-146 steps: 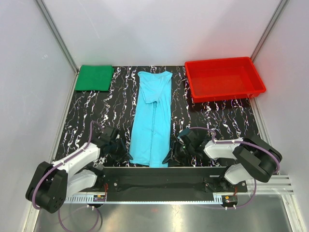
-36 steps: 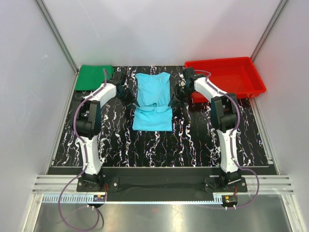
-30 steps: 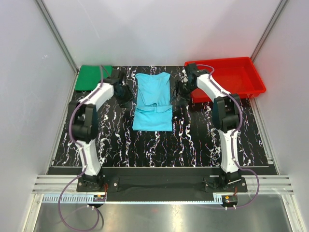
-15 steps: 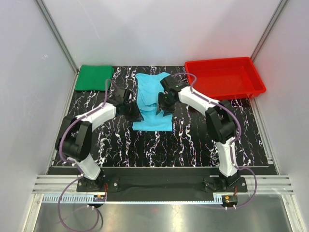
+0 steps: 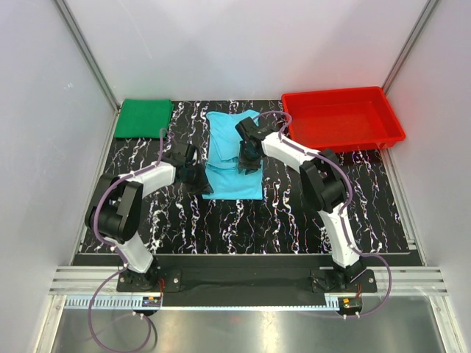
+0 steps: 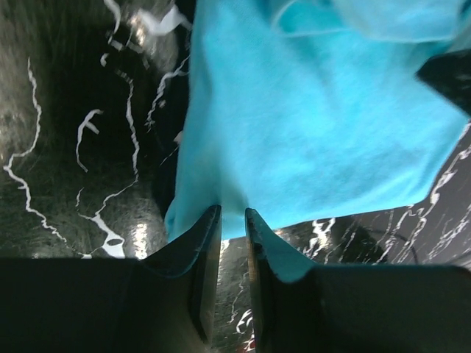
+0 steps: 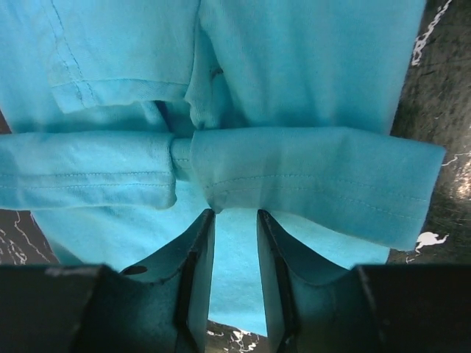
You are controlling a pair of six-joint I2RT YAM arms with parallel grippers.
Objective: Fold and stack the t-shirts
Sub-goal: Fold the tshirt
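Note:
The light cyan-blue t-shirt (image 5: 232,187) lies folded into a short rectangle at the table's middle back, with a doubled hem band across it (image 7: 309,176). The dark green t-shirt (image 5: 145,118) rests folded flat at the back left corner. My left gripper (image 5: 200,179) sits at the cyan shirt's near left edge. In its wrist view its jaws (image 6: 231,213) stand a narrow slit apart at the cloth's (image 6: 309,125) edge, and a pinch does not show. My right gripper (image 5: 246,160) hovers over the shirt's middle, jaws (image 7: 234,215) apart just short of the hem band, with flat cloth showing between them.
A red plastic tray (image 5: 342,145) stands at the back right, close to the right arm's elbow. Black marbled tabletop (image 5: 294,213) stretches toward the arm bases. White walls enclose the left, back and right sides.
Both grippers have moved from the table's near side toward its back. The left one now sits at the near left edge. The right jaws have narrowed, the left ones widened a little.

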